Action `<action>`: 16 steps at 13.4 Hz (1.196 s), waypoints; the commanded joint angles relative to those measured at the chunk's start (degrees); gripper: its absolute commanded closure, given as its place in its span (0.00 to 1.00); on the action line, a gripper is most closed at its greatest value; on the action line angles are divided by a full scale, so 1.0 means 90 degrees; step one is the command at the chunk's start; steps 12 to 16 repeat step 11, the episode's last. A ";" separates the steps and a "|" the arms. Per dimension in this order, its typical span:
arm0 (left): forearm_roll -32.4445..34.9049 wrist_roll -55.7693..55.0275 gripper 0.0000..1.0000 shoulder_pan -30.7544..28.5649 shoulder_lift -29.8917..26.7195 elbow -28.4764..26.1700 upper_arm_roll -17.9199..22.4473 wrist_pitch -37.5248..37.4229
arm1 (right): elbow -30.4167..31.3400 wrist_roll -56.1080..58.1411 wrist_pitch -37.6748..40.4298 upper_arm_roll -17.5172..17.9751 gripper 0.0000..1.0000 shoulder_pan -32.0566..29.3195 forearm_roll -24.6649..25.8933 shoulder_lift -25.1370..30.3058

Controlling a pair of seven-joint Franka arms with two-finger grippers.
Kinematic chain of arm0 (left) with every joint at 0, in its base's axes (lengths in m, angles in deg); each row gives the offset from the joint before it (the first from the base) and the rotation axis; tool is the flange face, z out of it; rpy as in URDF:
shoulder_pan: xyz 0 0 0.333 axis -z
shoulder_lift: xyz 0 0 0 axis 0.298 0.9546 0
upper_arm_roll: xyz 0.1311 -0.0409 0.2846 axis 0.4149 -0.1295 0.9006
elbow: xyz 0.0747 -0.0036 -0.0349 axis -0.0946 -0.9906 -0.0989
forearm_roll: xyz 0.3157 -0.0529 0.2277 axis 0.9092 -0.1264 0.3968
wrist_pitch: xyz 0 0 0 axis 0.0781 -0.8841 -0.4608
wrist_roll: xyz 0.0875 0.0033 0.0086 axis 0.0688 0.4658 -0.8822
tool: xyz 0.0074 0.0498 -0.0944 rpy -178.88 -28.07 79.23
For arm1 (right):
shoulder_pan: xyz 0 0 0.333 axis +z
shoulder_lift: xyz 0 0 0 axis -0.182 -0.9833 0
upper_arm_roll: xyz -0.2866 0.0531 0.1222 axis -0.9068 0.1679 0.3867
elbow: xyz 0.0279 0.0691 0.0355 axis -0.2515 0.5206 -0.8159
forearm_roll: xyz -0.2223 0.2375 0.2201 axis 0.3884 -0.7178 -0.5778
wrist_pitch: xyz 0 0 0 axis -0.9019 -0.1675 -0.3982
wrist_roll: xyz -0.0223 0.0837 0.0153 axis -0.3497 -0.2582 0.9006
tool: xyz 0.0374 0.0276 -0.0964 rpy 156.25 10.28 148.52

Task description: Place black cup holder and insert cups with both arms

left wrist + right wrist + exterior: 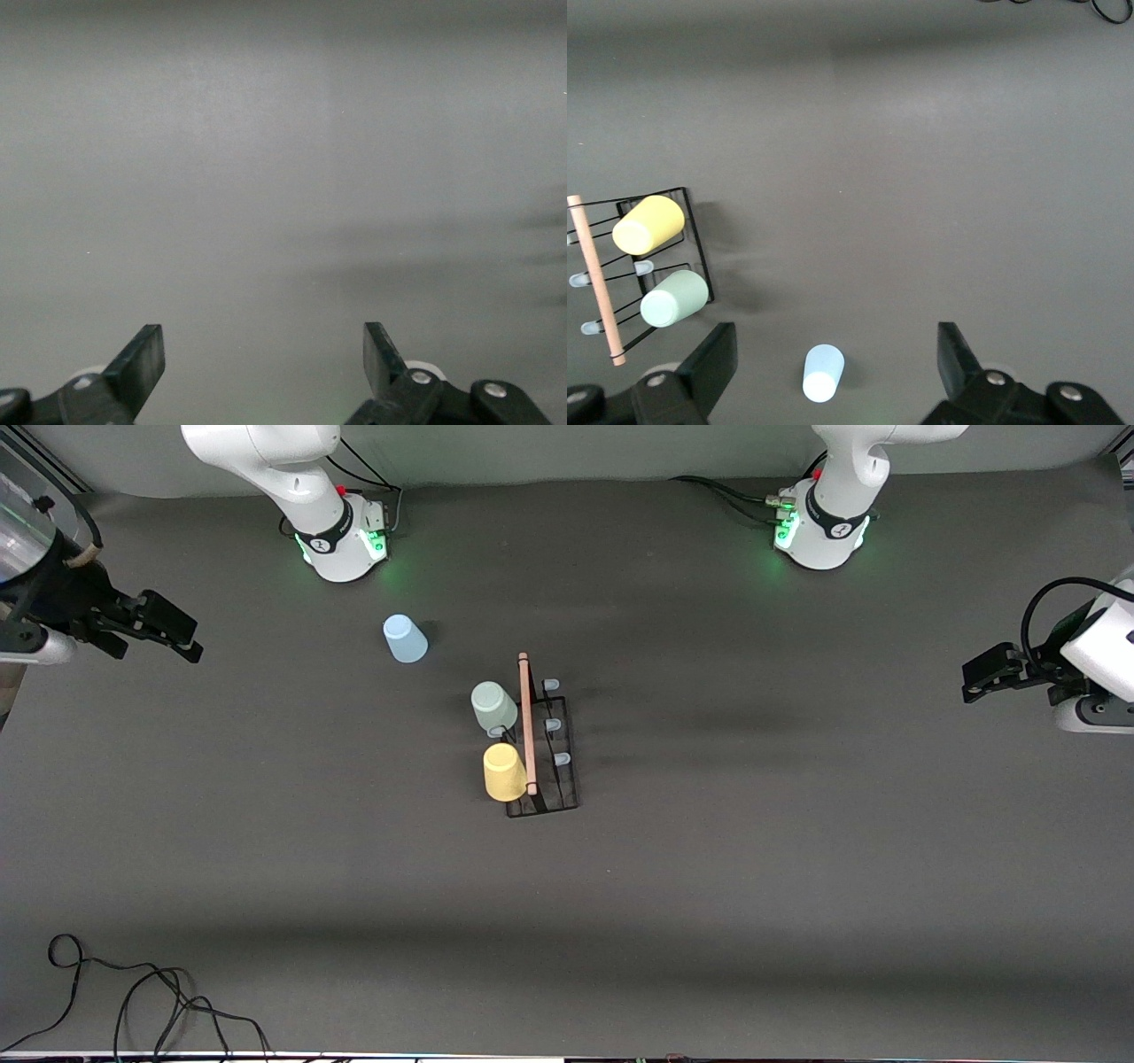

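Right wrist view is showing the released right pincer [833, 372] hanging over the blue cup [822, 373], which is lying near the black cup holder [664, 266]; the left pincer [264, 363] is waiting released.

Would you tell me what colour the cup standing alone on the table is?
Light blue cup; the front view shows it best.

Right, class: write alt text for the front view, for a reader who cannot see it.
A black cup holder stands mid-table with a yellow cup and a pale green cup upturned on its prongs. A light blue cup stands upside down on the table, nearer the right arm's base. The open right gripper and left gripper wait at the table's ends.
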State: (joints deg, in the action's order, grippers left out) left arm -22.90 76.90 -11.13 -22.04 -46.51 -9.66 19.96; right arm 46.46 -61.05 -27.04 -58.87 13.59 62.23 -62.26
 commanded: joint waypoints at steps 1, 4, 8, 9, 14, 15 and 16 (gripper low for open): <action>-0.0028 0.0037 0.00 0.0023 0.0006 0.0053 0.0012 0.0005 | 0.0023 0.0124 -0.0164 0.0038 0.00 -0.0062 0.0137 -0.0076; -0.0096 0.0037 0.00 0.0014 0.0006 0.0053 0.0022 0.0015 | 0.0081 0.0075 -0.0379 0.0058 0.00 -0.0062 0.0127 -0.0144; -0.0184 0.0037 0.00 0.0014 0.0006 0.0063 0.0022 -0.0004 | 0.0091 0.0173 -0.0273 0.0068 0.00 -0.0072 0.0117 -0.0154; -0.0184 0.0037 0.00 0.0014 0.0006 0.0063 0.0022 -0.0014 | 0.0120 0.0192 -0.0166 0.0087 0.00 -0.0062 0.0117 -0.0154; -0.0184 0.0046 0.00 0.0014 0.0006 0.0063 0.0022 -0.0024 | 0.0140 0.0221 -0.0068 0.0107 0.00 -0.0042 0.0117 -0.0135; -0.0184 0.0046 0.00 0.0014 0.0006 0.0063 0.0022 -0.0024 | 0.0140 0.0221 -0.0068 0.0107 0.00 -0.0042 0.0117 -0.0135; -0.0184 0.0046 0.00 0.0014 0.0006 0.0063 0.0022 -0.0024 | 0.0140 0.0221 -0.0068 0.0107 0.00 -0.0042 0.0117 -0.0135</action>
